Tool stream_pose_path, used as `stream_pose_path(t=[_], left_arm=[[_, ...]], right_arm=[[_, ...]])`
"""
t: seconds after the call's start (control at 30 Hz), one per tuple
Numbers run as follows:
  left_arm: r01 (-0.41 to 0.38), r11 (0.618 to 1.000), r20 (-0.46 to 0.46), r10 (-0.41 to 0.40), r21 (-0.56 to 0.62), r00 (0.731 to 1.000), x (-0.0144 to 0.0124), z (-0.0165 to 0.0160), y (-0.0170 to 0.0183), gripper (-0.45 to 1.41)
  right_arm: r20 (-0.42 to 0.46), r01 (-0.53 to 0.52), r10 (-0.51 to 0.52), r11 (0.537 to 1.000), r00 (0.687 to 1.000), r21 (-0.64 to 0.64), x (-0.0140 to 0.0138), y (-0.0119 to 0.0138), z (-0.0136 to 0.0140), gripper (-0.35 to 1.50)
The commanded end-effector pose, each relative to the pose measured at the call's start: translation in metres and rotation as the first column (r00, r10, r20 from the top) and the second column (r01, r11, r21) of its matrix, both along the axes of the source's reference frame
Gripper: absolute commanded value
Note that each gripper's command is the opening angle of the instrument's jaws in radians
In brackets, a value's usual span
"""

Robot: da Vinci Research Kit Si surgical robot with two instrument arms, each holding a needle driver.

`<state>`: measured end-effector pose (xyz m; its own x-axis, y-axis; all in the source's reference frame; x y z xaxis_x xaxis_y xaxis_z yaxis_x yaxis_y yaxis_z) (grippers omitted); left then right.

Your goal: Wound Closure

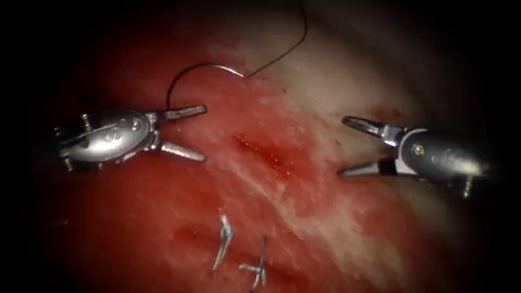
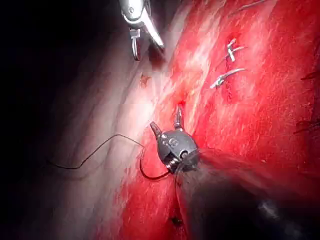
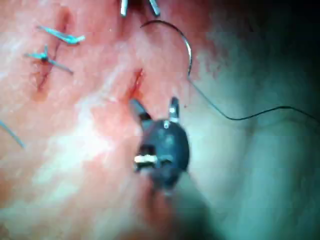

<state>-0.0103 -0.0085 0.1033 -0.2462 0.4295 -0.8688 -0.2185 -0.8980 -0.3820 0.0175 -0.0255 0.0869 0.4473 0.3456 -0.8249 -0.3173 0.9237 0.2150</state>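
Both my pincers are spread apart, empty: left pincer (image 1: 205, 134), right pincer (image 1: 342, 146). Needle (image 1: 198, 73) lies free on tissue (image 1: 304, 217), left of the cut (image 1: 266, 152).

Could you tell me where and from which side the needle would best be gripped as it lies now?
Probably mid-curve on the needle, approached from the left by the left tool, jaws open; the arc lies free on the tissue, arching up, thread trailing from its right end.

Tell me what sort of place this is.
Likely a surgical suturing practice bench: two open needle drivers, the left tool and right tool, both holding nothing, flank a cut in tissue; a curved needle with thread lies free.
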Motion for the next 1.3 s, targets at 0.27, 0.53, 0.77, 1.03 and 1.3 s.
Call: stream_pose_path(t=[0.27,0.53,0.77,1.03,1.3], left_arm=[[0.044,0.999,-0.043,-0.044,0.015,0.998,0.0003,-0.0005,0.0005,0.5],[0.151,0.988,-0.31,-0.131,0.039,0.941,0.0012,-0.0018,0.0025,0.59],[0.114,0.992,-0.5,-0.067,0.063,0.864,0.0013,-0.0016,0.0032,0.89],[-0.1,0.995,-0.509,0.098,0.024,0.855,0.0031,-0.0006,0.0047,0.8],[-0.5,0.865,-0.527,0.407,-0.041,0.746,0.0032,0.0014,0.0065,0.82]], right_arm=[[-0.008,-0.003,0.003,1.0,1.0,-0.007,0.0007,-0.0003,0.0004,1.14],[-0.009,-0.009,0.009,1.0,1.0,-0.014,0.0012,-0.0008,0.0001,1.16],[-0.003,0.004,-0.004,1.0,1.0,-0.01,0.002,-0.0016,-0.0001,1.18],[0.003,0.007,-0.007,1.0,1.0,-0.011,0.002,-0.0017,0.0005,1.16],[0.003,0.007,-0.007,1.0,1.0,-0.012,0.0019,-0.0018,0.0006,1.16]])
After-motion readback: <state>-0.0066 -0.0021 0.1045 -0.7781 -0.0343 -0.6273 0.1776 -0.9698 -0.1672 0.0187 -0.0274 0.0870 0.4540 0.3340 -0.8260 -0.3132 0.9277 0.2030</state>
